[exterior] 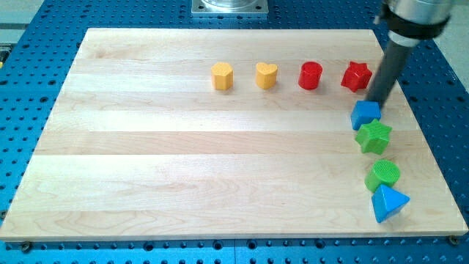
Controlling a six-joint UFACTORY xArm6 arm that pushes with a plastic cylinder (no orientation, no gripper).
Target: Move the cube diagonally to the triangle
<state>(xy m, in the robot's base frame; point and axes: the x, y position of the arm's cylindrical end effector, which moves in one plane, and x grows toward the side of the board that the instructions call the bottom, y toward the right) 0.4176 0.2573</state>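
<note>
Pushing rod on the move right behind the blue cube

Upper part of the rod runs out of the view's top, so only the lower stretch shows. No pincer on this rig, just my tip (380,100), which sits at the top edge of the blue cube (366,114); can't quite tell if it's touching.

Count: eight blocks on the wooden board (183,161). Top row has a yellow hexagon (222,75), yellow heart (266,75), red cylinder (310,75) and red star (357,76). Down the view's right: the cube, green star (374,136) touching below it, green cylinder (383,175), then blue triangle (388,202) at the bottom.
</note>
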